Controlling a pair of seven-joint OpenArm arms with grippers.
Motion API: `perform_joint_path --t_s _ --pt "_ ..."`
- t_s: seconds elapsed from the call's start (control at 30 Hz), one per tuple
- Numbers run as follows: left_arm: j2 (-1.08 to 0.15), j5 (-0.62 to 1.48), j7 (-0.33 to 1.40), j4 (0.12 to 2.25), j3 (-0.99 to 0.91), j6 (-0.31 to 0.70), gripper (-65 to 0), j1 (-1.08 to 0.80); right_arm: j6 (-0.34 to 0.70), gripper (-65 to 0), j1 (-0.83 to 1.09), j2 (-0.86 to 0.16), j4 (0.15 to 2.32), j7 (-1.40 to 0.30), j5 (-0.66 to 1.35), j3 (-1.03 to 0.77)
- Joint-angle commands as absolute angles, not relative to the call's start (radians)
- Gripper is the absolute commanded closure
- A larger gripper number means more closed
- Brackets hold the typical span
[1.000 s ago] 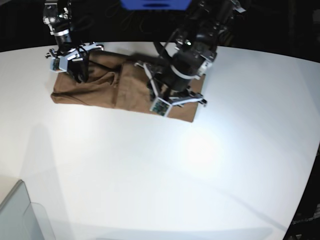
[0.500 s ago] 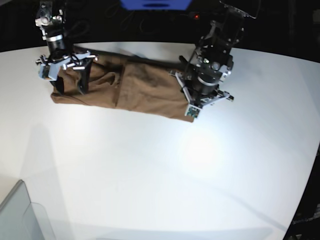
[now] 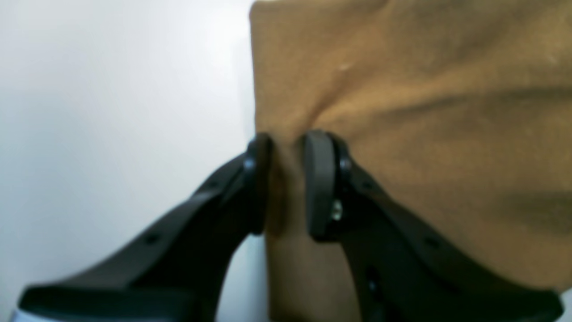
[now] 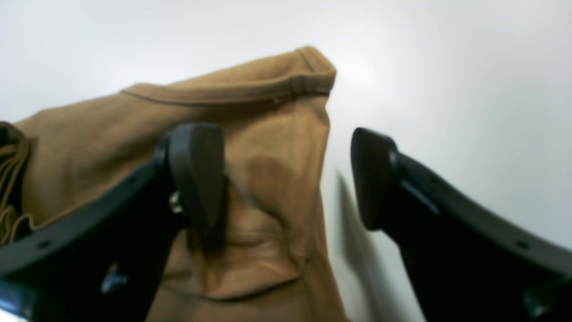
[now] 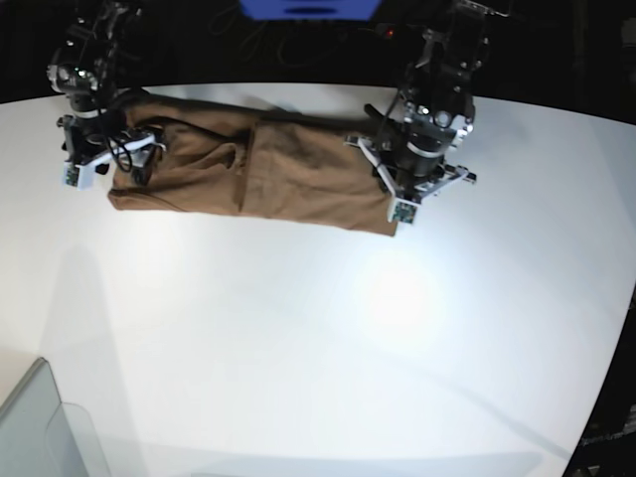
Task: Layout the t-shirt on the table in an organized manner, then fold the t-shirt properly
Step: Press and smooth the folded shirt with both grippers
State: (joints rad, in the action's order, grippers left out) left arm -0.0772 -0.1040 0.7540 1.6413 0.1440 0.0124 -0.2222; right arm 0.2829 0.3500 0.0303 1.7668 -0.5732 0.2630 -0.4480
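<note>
Across the far side of the table (image 5: 318, 338) I have the t-shirt (image 5: 288, 179) lying as a long folded band. My left gripper (image 3: 288, 183) pinches its edge nearly closed, cloth bunched between the pads, to keep that end anchored, I'd say. My right gripper (image 4: 286, 179) stands wide open, holding nothing, angled down over the hemmed corner, one finger (image 4: 196, 174) over cloth.

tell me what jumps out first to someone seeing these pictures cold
A brown t-shirt lies in a long band across the far side of the white table. The left gripper pinches its edge, while the right gripper stands open over the other end.
</note>
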Motion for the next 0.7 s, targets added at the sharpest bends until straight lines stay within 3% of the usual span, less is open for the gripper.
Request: perform_joint_path --t_s 0.0,0.57,0.67 --pt "-0.085 -0.128 0.831 1.633 0.136 0.005 -14.1 -0.237 0.286 -45.0 0.349 0.024 1.778 -0.555 0.269 -0.449" --pt "-0.074 -0.128 0.831 1.647 0.137 0.005 -14.1 -0.234 0.292 -44.5 0.364 0.028 1.685 -0.556 0.142 -0.352" --pt "-0.061 -0.128 0.832 1.647 0.134 0.005 -14.1 -0.234 0.292 -40.2 0.372 0.028 1.685 -0.555 0.143 -0.315"
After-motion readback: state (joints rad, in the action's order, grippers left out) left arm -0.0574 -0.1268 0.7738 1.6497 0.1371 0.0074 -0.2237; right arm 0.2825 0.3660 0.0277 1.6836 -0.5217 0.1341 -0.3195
